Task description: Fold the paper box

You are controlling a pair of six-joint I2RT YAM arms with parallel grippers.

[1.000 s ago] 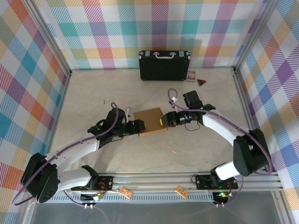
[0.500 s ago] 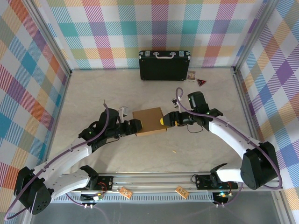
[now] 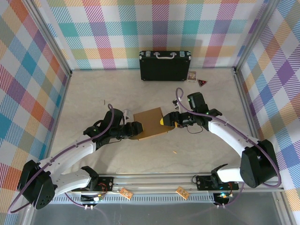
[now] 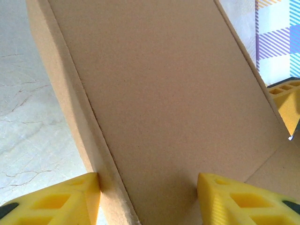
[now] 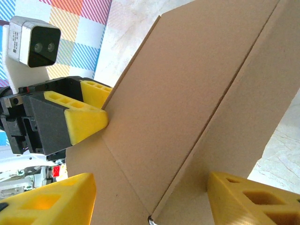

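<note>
Paper box [image 3: 149, 123] caught between the two grippers, mid-table

The box is seen tilted, well in front of the black case [image 3: 165, 65]. The left gripper [image 3: 135, 130] is set at its near-left corner and the right gripper [image 3: 165, 121] at its right edge, so both arms are about equally near. From the left wrist, both fingers are still open around a folded wall, so it's not yet taken as gripped. The right jaws are spread across the box's edge, but whether anything is actually pinched can't be told. The crease runs straight away from the left gripper toward the right one, so the next fold probably turns on that line.
</note>
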